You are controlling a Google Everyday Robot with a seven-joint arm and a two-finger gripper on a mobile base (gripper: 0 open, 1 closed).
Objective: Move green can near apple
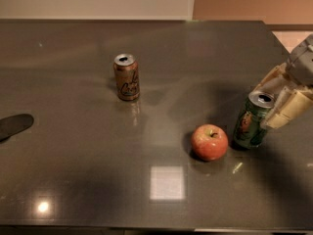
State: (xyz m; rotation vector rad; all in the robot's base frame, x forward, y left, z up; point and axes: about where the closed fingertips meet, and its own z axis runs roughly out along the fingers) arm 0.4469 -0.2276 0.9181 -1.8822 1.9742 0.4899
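The green can, slim with a silver top, stands upright on the dark table at the right. The red apple lies just to its left, a small gap apart. My gripper reaches in from the right edge. Its pale fingers sit on either side of the can's upper part and are letting it go.
A tan-orange can with script lettering stands at the middle left of the table. A dark flat object lies at the left edge. The table's right edge runs just behind my gripper. Glare spots show near the front.
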